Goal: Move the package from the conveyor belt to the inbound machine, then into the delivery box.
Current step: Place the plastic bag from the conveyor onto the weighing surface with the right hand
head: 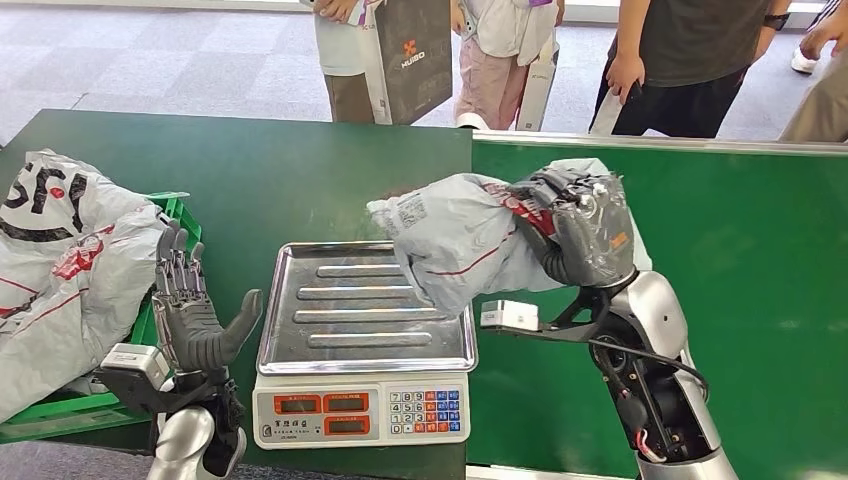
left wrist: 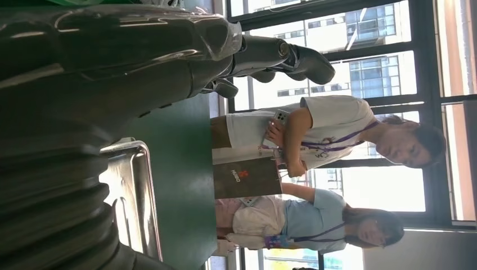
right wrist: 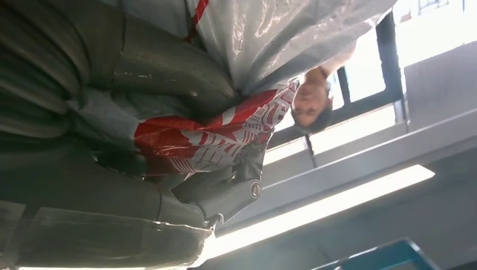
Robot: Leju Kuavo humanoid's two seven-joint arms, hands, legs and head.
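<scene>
A grey plastic package (head: pixel 460 245) with red print hangs in the air over the right side of the scale's steel pan (head: pixel 360 305). My right hand (head: pixel 580 235) grips its right end, above the conveyor belt's left edge. In the right wrist view the package (right wrist: pixel 270 39) bulges out past my fingers (right wrist: pixel 225 197). My left hand (head: pixel 195 315) stands upright and open, left of the scale, holding nothing. In the left wrist view the left hand (left wrist: pixel 112 50) is beside the pan (left wrist: pixel 132 197). The green delivery box (head: pixel 165 215) at the far left holds several grey packages (head: pixel 60 270).
The scale (head: pixel 360 410) with its keypad sits at the table's front edge. The green conveyor belt (head: pixel 740 290) runs along the right. Several people (head: pixel 500 50) stand behind the table, one holding a dark bag (head: pixel 410 55).
</scene>
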